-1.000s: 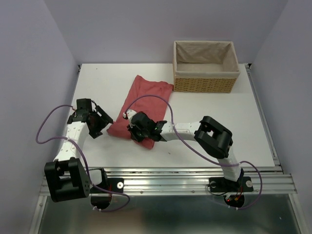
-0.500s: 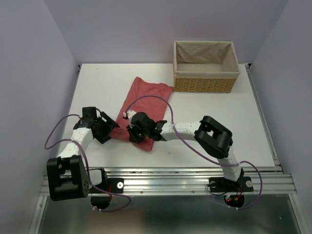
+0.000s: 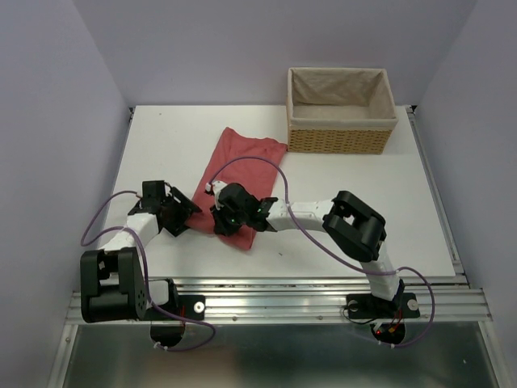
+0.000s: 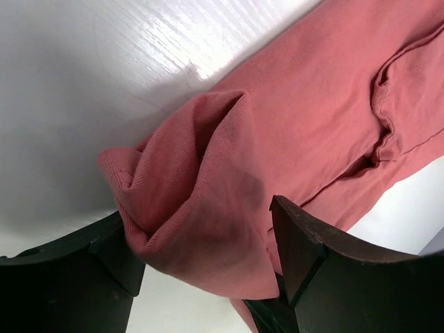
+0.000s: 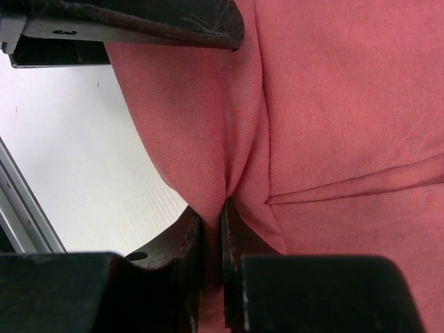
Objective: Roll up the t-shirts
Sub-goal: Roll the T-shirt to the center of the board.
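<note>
Rolling looks barely begun: the salmon-red t-shirt (image 3: 246, 158) lies as a long strip on the table (image 3: 363, 210). The right gripper (image 5: 222, 208) pinches its near edge. The left gripper (image 4: 201, 229) straddles the bunched corner, jaws wide, and likely must close next.

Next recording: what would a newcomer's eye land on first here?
A salmon-red t-shirt lies as a long folded strip on the table, its near end bunched. The right hand pinches a fold there, while the left hand straddles the bunched corner, jaws wide. A wicker basket stands far right.
</note>
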Tool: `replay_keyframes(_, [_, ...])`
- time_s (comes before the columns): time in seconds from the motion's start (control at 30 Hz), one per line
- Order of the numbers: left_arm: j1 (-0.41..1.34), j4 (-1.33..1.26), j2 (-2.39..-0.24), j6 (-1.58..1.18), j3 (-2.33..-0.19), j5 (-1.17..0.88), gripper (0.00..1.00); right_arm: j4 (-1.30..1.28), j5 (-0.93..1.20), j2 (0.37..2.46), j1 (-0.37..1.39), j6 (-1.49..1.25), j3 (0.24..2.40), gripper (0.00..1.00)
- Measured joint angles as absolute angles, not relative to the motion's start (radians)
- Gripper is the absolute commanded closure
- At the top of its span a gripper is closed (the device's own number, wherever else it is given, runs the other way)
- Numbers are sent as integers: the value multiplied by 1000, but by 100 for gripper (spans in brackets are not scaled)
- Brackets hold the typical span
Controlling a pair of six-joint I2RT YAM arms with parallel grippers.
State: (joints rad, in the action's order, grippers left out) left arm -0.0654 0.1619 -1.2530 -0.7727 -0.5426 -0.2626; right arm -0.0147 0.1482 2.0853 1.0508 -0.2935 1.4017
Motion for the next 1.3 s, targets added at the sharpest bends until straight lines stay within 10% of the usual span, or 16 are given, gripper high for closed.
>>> replay_keyframes(0.2, [-53,140,-1260,-777,-543,-258,52,-15,164,2085,1040,-310,1402,99])
replay_keyframes(0.23, [-52,138,-1260,-778,-543,-255,81,-14,166,2085,1040,-311,1402,96])
replay_keyframes(0.3, [-52,137,-1260,-768,-543,-253,100,-15,168,2085,1039,-311,1402,83])
replay_keyframes(0.5, [-51,146,-1284,-760,-559,-245,100,-30,148,2074,1035,-298,1402,25])
replay_keyframes(1.3, [-49,248,-1292,-735,-631,-175,100,-116,-338,1934,1274,84,1346,16])
